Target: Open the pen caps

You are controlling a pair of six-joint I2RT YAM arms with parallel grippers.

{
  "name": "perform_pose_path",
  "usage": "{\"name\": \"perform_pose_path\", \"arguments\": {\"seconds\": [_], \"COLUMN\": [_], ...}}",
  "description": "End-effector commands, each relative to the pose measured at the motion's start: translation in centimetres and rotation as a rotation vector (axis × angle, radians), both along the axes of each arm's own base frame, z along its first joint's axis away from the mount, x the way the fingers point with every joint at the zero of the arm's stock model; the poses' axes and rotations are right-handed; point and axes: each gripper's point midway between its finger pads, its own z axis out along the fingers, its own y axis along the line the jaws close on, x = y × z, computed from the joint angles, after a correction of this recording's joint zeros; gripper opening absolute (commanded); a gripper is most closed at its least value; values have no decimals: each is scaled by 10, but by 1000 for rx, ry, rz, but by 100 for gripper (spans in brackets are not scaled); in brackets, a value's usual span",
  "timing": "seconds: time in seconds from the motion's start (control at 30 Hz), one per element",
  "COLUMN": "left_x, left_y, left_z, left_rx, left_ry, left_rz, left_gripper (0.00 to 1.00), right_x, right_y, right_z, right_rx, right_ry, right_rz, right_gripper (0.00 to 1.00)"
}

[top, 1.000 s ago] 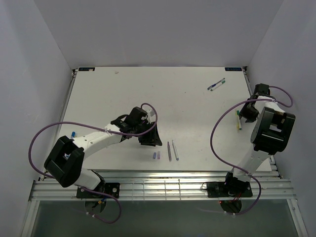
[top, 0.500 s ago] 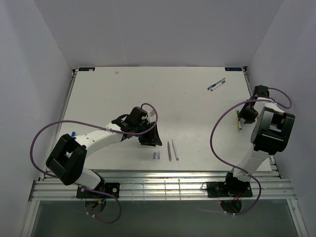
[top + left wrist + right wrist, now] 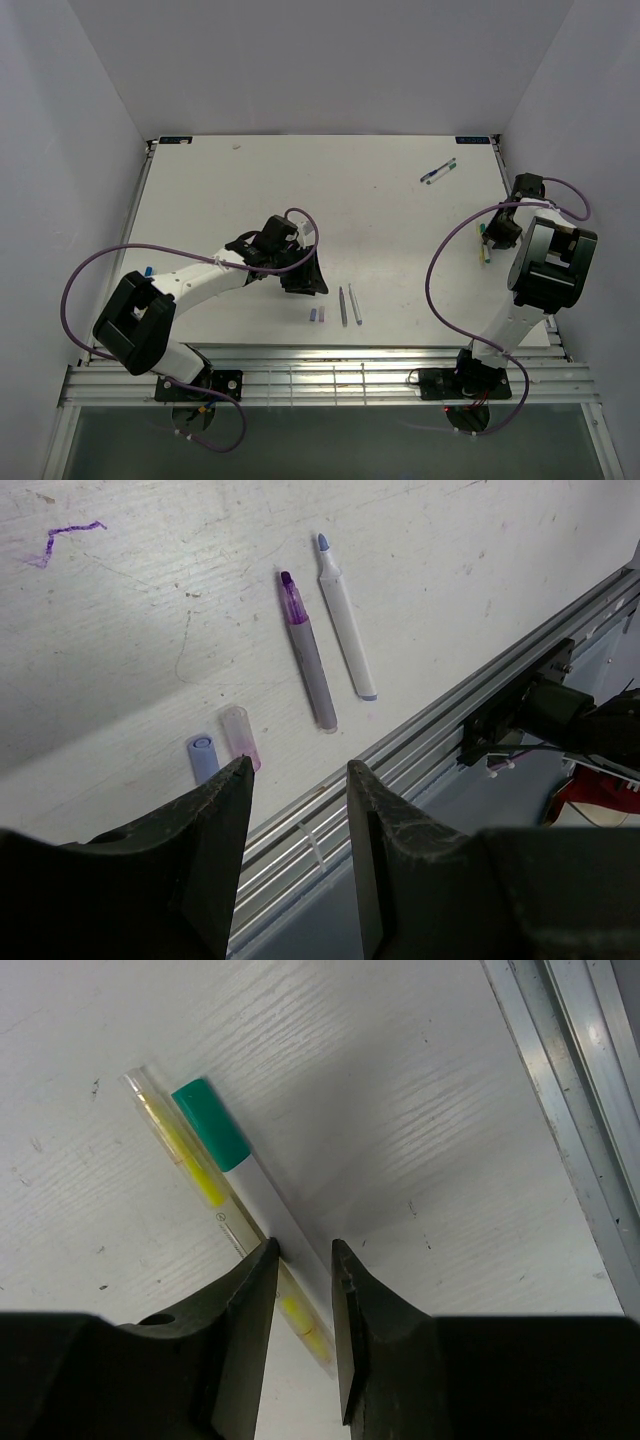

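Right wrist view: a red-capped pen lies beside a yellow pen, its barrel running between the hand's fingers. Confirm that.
Wrong colour: the cap is green, not red. The right wrist view shows the green-capped pen beside the yellow pen, its barrel running between the fingers of the right hand.

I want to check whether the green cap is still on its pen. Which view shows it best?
The right wrist view: the green cap is large and sharp there, seated on its white pen. The top external view shows only a green speck; the left wrist view misses it.
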Motion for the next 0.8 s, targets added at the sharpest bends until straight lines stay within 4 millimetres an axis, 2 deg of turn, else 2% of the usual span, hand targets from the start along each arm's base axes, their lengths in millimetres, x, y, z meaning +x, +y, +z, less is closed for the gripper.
{"name": "perform_pose_path", "arguments": {"seconds": [0.0, 0.57, 0.63, 0.77], "left_x": [3, 3, 4, 4], "left_y": [-3, -3, -3, -2], "left_z": [8, 6, 6, 5], "left_rx": [-35, -43, -45, -45], "left_ry": [-17, -3, -4, -1], "left_rz": [-3, 11, 12, 14], "left_gripper": [53, 53, 53, 53], "right_x": [-14, -32, -33, -34], "right_y": [-3, -9, -10, -11], "right_z": [-21, -40, -43, -45], "right_rx": [-10, -49, -49, -49], "right_ry": [73, 155, 160, 167], "right_rz": [8, 26, 27, 31], "right_gripper": [34, 37, 37, 29]}}
